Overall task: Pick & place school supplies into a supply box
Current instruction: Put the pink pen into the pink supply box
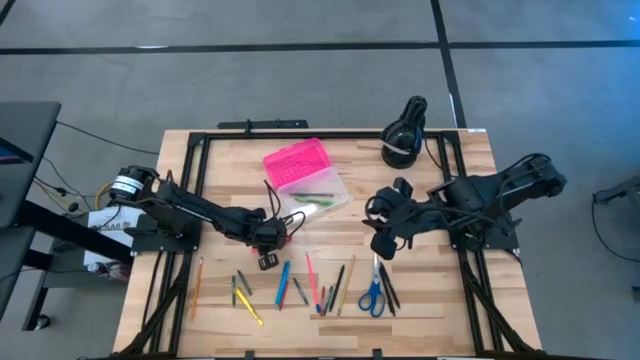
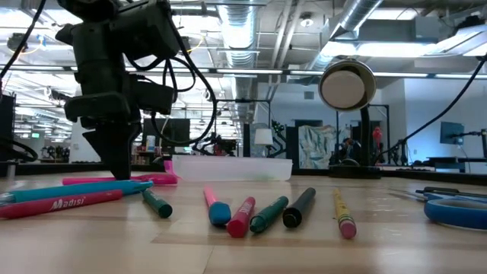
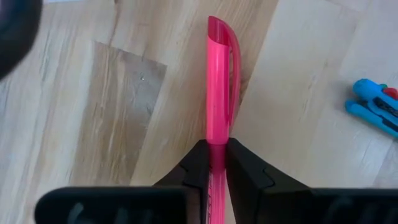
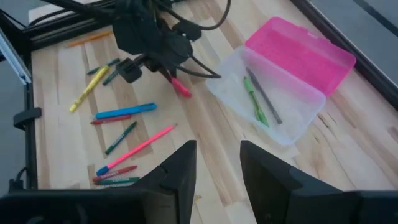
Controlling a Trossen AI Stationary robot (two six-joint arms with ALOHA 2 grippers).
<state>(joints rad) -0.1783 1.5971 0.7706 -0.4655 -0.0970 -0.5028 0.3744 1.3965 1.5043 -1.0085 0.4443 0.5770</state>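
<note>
A robot's left gripper (image 3: 216, 163) pinches a pink pen (image 3: 219, 93) between its two dark fingers, low over the wooden table (image 1: 440, 290), the capped end jutting out ahead of the jaws. The pen looks light, stiff and smooth-sided, so it should carry easily but could swivel or slide in a narrow pinch; a hold nearer the middle of the barrel would likely keep it level. Around it lie the remaining school supplies: a loose row of pens and pencils (image 1: 300, 288) toward the table's front edge, with blue-handled scissors (image 1: 373, 298) off to the robot's right. Just beyond the gripper, the supply box (image 1: 312, 200) sits open, its pink lid (image 1: 296, 163) folded back and a green and a dark pen already inside the clear base. The path looks short and unobstructed, the low box wall the only edge to clear. The right gripper (image 4: 217, 165) waits parted and empty nearby.
</note>
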